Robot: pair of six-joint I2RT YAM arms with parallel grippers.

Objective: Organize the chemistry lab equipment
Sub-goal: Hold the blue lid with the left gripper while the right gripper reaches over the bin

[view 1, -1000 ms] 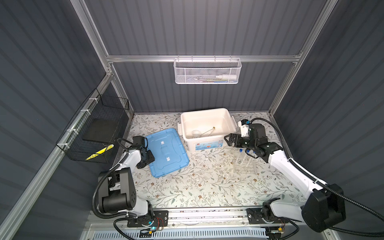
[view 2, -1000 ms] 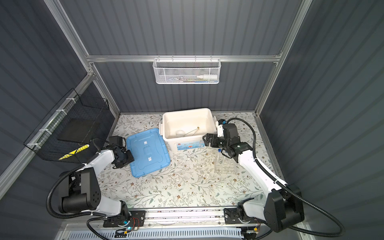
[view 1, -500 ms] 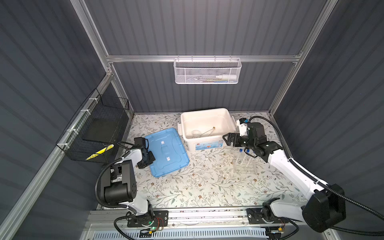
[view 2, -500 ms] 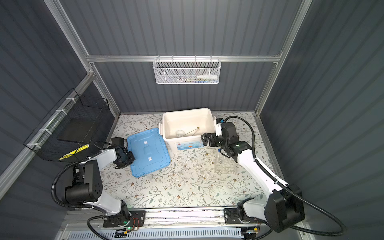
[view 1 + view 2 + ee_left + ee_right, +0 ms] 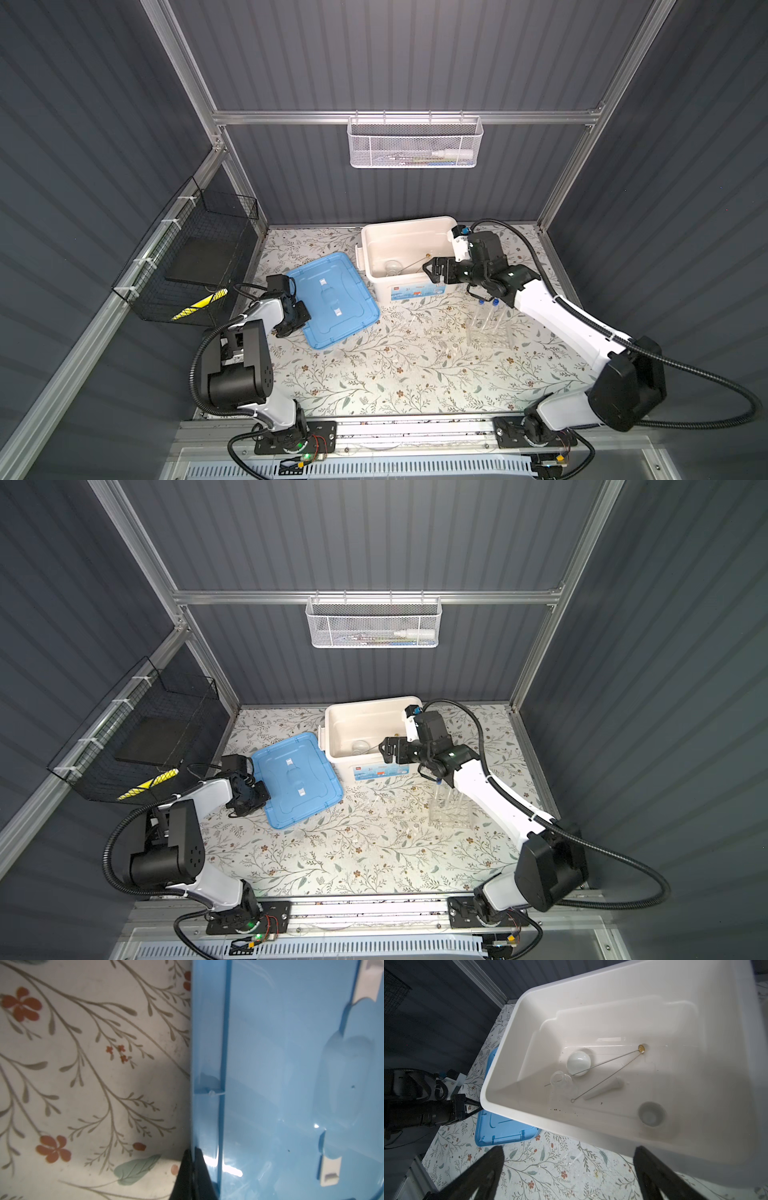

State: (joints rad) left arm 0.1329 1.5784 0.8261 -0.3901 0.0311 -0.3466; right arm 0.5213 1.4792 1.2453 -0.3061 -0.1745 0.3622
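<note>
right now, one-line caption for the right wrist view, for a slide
Open right end effector facing the white tub with two bowls, a pestle, a beaker and two thin rods inside.

Open tub (image 5: 407,222), cluttered floor
You get bare mat (image 5: 395,365) between blue lid (image 5: 332,299) and tube rack (image 5: 488,332); crossed rods (image 5: 602,1064) span the tub floor.

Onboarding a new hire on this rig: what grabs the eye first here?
The blue lid lies off the white tub on the floral mat, with the left gripper shut on its edge. The open tub at the back holds a pestle, bowls and rods, with the right gripper open at its front rim. A rack of blue-capped tubes stands right of centre.
</note>
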